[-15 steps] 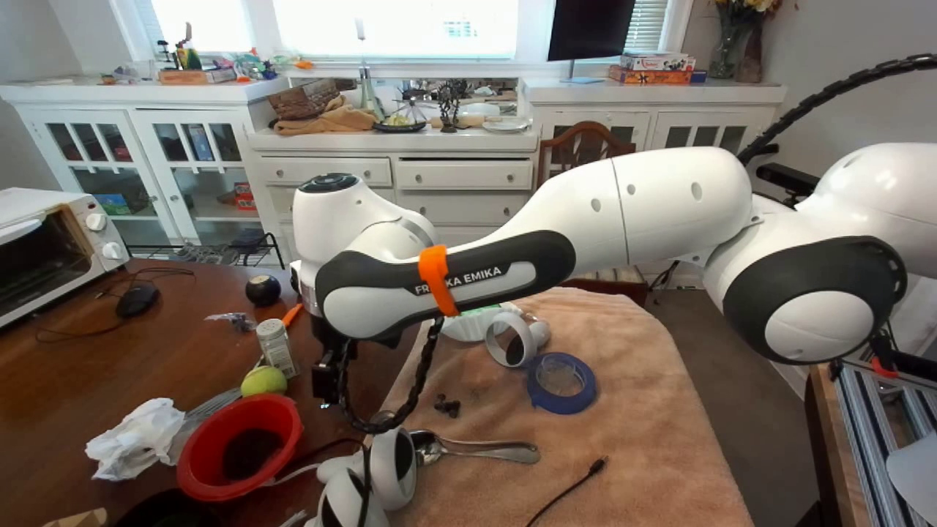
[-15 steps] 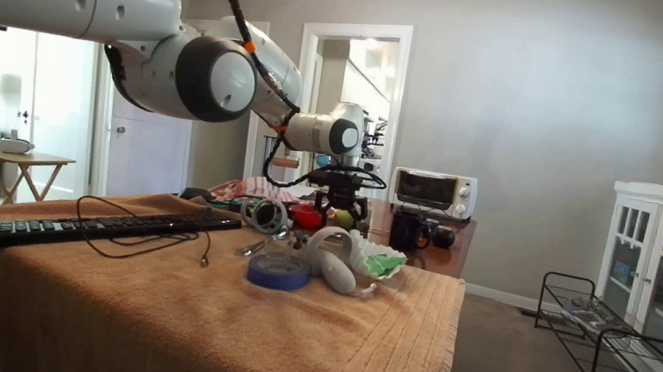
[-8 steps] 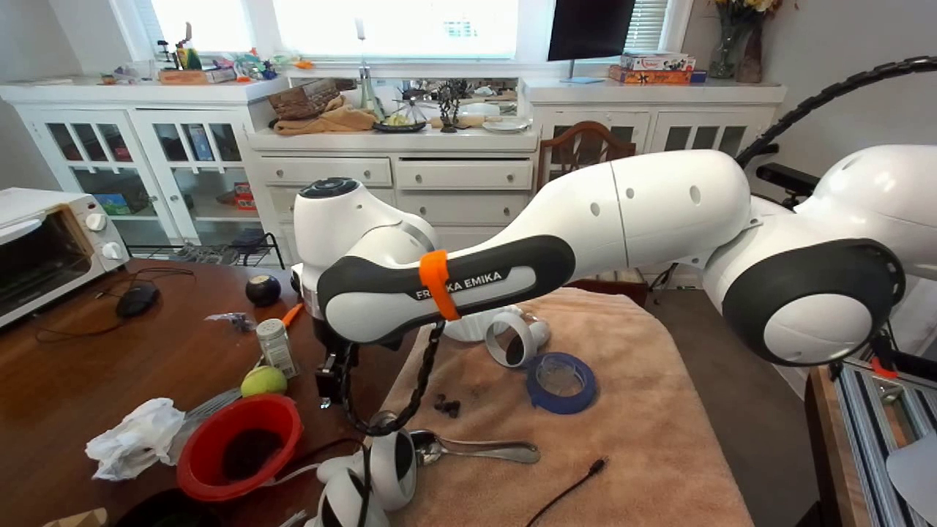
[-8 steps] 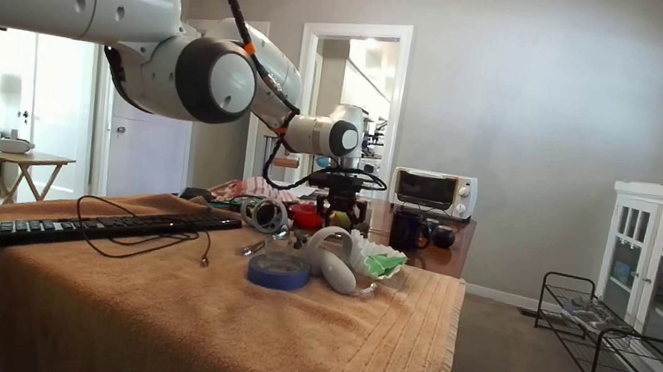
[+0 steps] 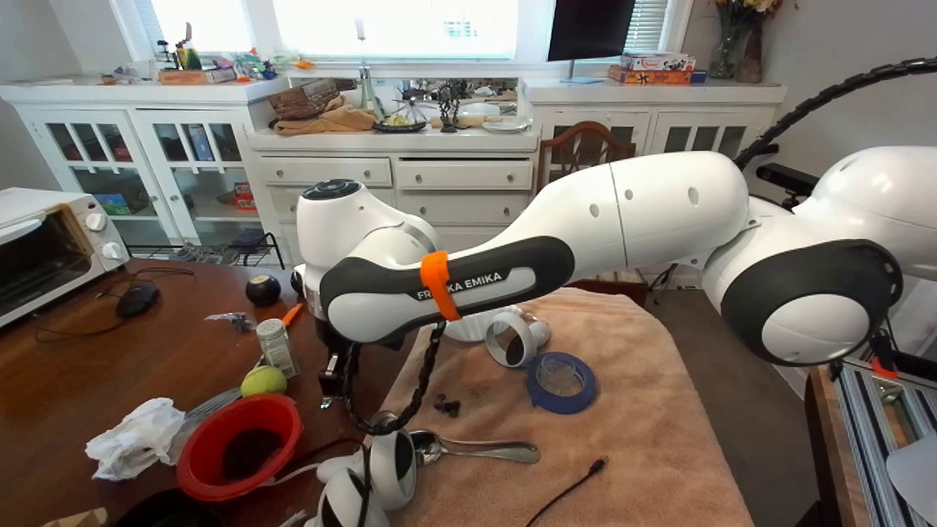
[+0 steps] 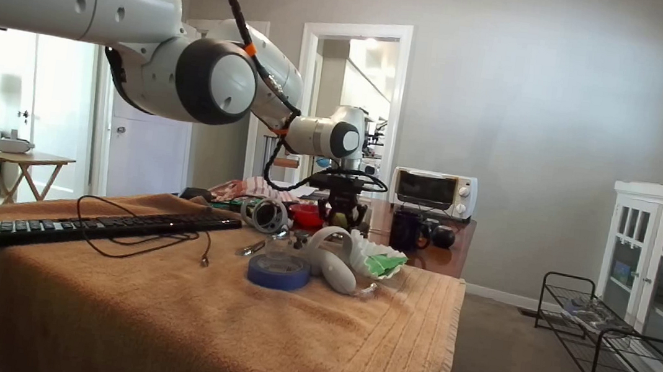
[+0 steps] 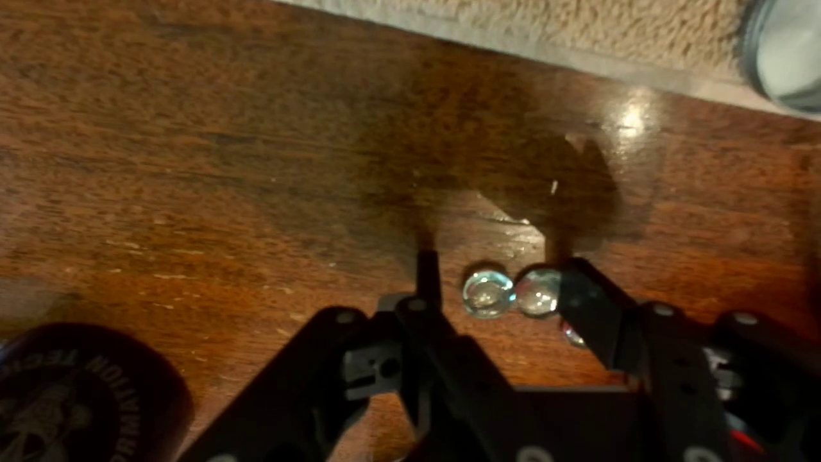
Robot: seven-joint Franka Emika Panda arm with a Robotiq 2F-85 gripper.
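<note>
Broadly, a glossy reddish-brown wooden table (image 7: 192, 167) fills most of the wrist view; a peach-tan towel (image 6: 265, 328) covers part of it in both exterior views, and its edge crosses the top of the wrist view; the white-and-black arm (image 5: 673, 212) reaches over both, its black gripper (image 7: 500, 282) pointing down at the wood near the towel; the gripper is unclenched, its two fingers (image 7: 428, 276) standing apart; a dark, rounded thing (image 7: 90, 398) with pale lettering sits at the lower left of the wrist view; a left marble (image 7: 487, 294) and a right marble (image 7: 537, 294) lie on the table in the gap between the fingers, side by side and seemingly touching; the left marble is clear and round, with a bright rim, a blue-green glint at its edge and brown wood showing through its middle; the right marble is just as see-through, with white highlights and a faint reddish edge, partly covered by the right-hand finger (image 7: 593, 308); whether those two touch I cannot tell; a third glassy bit (image 7: 573, 334), tinged red, peeks out below that finger, too hidden to show its shape.
</note>
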